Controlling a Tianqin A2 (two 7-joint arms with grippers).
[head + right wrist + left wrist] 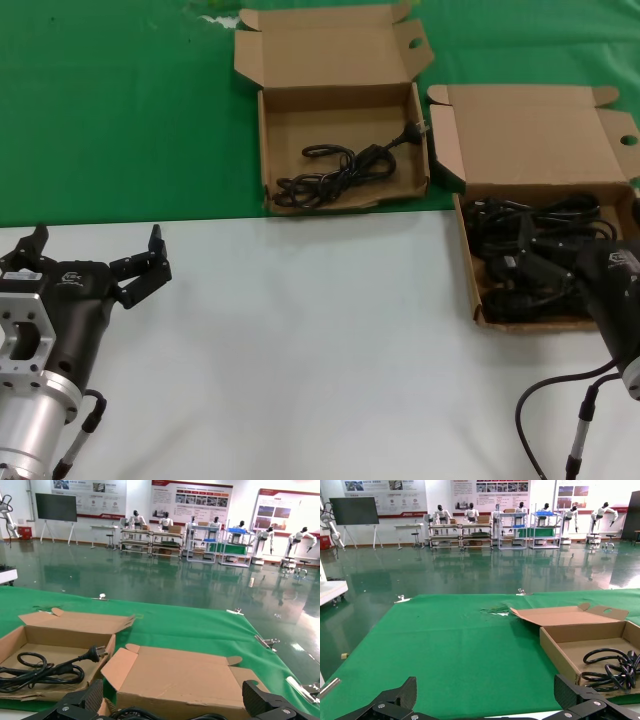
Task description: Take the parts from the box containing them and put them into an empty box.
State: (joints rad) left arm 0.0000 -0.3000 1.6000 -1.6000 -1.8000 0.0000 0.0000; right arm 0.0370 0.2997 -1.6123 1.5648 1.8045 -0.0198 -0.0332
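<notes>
**Two arms at a table with two open cord boxes**

Nearest the head camera, the left gripper (95, 262) hovers over the bare white tabletop (320, 340) at the robot's left, its black fingers (150, 262) spread wide and holding nothing; it touches neither box. In the left wrist view the same fingertips (400, 695) stand far apart, with the green cloth (445, 650) beyond them.

The right gripper (560, 275) is over the right-hand cardboard box (470, 265), above a tangled heap of black power cords (530, 225). The right wrist view shows its fingers (260, 697) set wide apart over the box's near rim; whether they touch a cord cannot be told.

The right-hand box is a shallow brown corrugated tray with its hinged lid (530, 135) folded back and a side flap pierced by a round hole (628, 140). Its floor is almost wholly covered by cords.

The second box (265, 150), also a shallow brown tray with its lid open, lies on the green cloth to the robot's left of the first and farther from the robot. It holds one loosely coiled black cord (340, 172) whose moulded plug (415, 133) points toward the far right corner. The front edge of this second box sits near the seam where green cloth meets white tabletop.
</notes>
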